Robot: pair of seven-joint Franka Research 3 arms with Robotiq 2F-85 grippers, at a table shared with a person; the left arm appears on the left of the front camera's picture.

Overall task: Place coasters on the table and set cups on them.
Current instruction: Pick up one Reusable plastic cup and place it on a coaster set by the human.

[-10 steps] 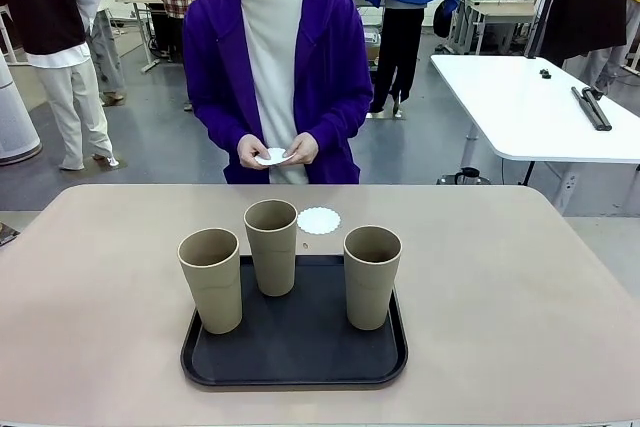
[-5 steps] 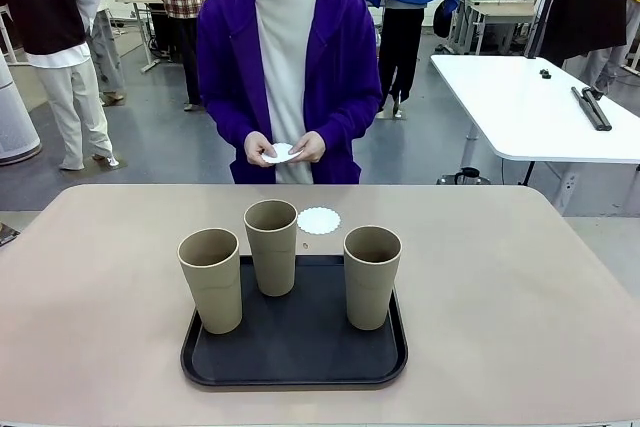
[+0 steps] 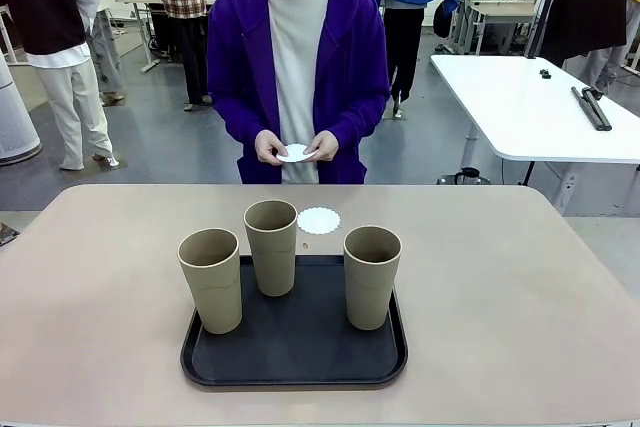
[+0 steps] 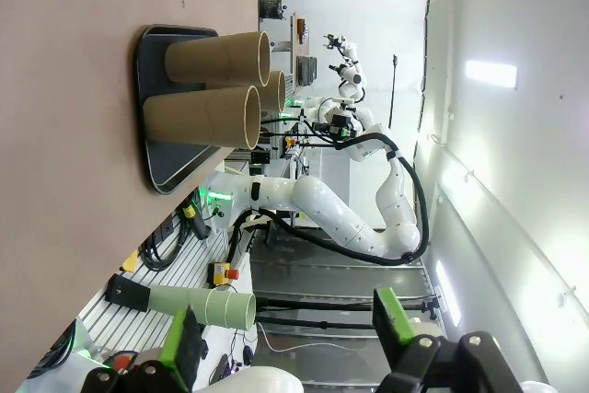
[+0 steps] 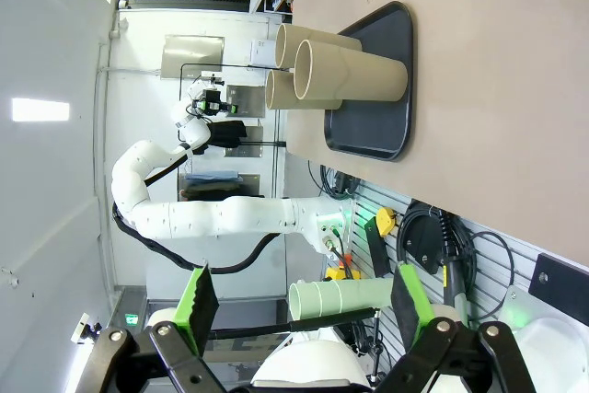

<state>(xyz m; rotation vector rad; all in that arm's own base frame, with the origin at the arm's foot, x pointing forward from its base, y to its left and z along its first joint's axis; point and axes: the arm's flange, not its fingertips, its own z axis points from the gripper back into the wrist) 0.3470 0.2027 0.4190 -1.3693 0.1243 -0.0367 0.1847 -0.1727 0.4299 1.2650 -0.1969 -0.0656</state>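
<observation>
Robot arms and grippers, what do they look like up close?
Both arms are glossy white jointed tubes with black cables along them: the right arm, the left arm. The left gripper and right gripper are black linkage frames with bright green finger pads.

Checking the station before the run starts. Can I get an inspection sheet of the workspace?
Surface: beige table, tray near its middle.
Job's things: three cups upright on the tray; one coaster on the table behind it; another coaster in the person's hands.
Clutter: nothing seen.
Grippers: left gripper open, right gripper open, both holding nothing.
Cables: black cables coiled on the robot's side.
Surroundings: white table at right, people behind.
</observation>
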